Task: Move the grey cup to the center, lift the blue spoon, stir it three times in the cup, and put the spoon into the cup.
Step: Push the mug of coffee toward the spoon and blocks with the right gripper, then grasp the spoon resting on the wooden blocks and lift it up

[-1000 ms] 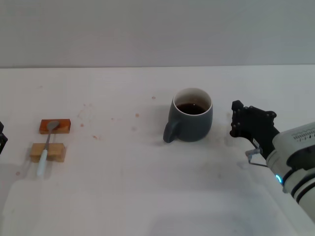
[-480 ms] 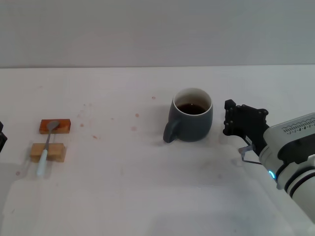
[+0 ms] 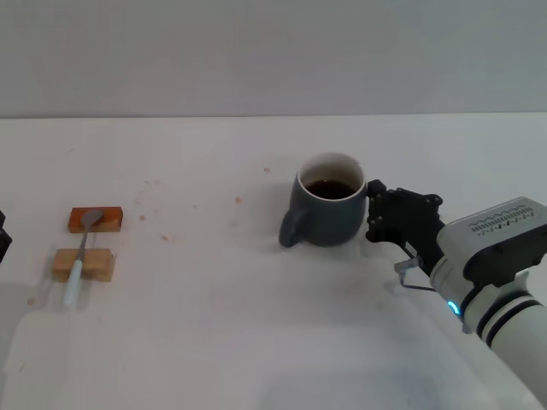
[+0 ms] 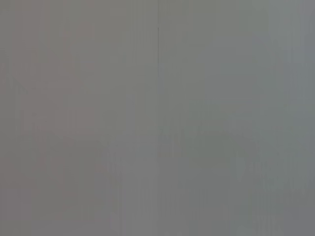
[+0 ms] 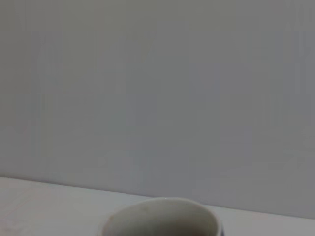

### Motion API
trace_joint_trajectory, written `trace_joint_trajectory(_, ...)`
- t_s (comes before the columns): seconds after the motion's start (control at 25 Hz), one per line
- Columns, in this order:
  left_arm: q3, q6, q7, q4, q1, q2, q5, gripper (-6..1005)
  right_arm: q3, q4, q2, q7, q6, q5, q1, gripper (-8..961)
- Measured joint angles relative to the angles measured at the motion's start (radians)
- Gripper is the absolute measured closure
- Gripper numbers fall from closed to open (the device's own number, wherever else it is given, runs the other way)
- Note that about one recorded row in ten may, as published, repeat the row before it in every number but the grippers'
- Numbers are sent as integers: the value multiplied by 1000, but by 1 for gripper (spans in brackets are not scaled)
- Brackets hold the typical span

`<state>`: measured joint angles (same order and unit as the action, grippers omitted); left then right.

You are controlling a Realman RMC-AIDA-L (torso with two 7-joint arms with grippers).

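The grey cup [image 3: 329,218] stands right of the table's middle, holding dark liquid, its handle toward the left front. My right gripper [image 3: 373,212] is black and presses against the cup's right side. The right wrist view shows only the cup's pale rim [image 5: 160,216] close below the camera. The blue spoon [image 3: 81,256] lies far left across two small blocks, bowl away from me and pale handle toward me. A dark bit of my left gripper [image 3: 2,241] shows at the left edge, level with the spoon.
A reddish-brown wooden block [image 3: 113,219] and a pale wooden block [image 3: 101,265] carry the spoon. The white table [image 3: 214,325] bears a few small reddish specks left of the cup. A grey wall fills the left wrist view.
My right gripper has moved left across the table and reached the cup's right side. The cup has shifted slightly to the left. The spoon has not moved.
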<state>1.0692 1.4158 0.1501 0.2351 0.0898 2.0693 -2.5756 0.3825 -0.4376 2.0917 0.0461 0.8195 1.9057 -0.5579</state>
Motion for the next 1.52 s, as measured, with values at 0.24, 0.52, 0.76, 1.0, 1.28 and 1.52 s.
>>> trace_joint_trajectory(0.24, 2, 0, 0, 0, -2, 0, 0, 168, -18, -26, 1, 0, -11, 1, -10, 954)
trace_joint_trajectory(0.52, 2, 0, -1, -1, -2, 0, 0, 168, -40, -57, 1, 0, -25, 1, -23, 955)
trace_joint_trajectory(0.76, 0, 0, -2, 0, -3, 0, 0, 167, -53, -70, 1, 0, -25, 3, -33, 955)
trace_joint_trajectory(1.0, 1, 5, -2, 0, -12, 0, 0, 167, -64, -52, 0, 7, 103, 5, 20, 955)
trace_joint_trajectory(1.28, -48, 23, -2, 6, -33, 2, -6, 167, -50, 37, -4, 2, 293, -3, 112, 955)
trace_joint_trajectory(1.52, -126, 24, -1, 9, -38, 4, -3, 167, 49, 93, -8, 1, 341, -10, 177, 955)
